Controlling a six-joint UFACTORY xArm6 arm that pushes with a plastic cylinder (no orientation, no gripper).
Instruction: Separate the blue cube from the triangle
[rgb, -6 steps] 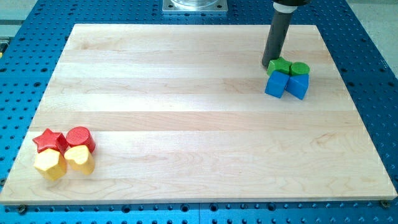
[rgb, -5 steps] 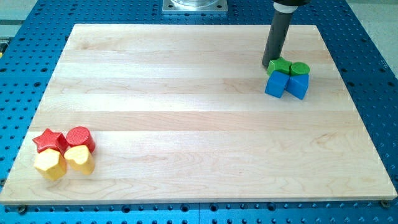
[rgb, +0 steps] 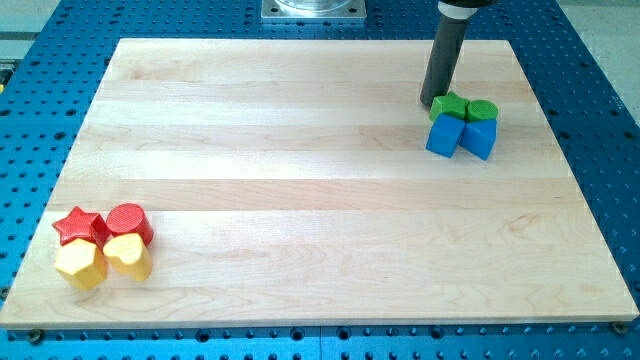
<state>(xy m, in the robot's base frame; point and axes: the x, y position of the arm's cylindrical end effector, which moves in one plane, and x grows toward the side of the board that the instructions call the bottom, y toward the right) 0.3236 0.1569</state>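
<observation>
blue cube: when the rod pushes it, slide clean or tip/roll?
The blue cube probably slides: flat faces, squat, smooth wood. It may twist, since it touches the blue triangle and green block. My tip sits beside the green block.

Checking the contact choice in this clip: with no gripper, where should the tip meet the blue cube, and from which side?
Probably the blue cube's upper left corner, coming from the view's top. Its right side sits against the triangle and a green block touches its top, so only its left and near sides look open. My tip stands just above it, left of the green block.
</observation>
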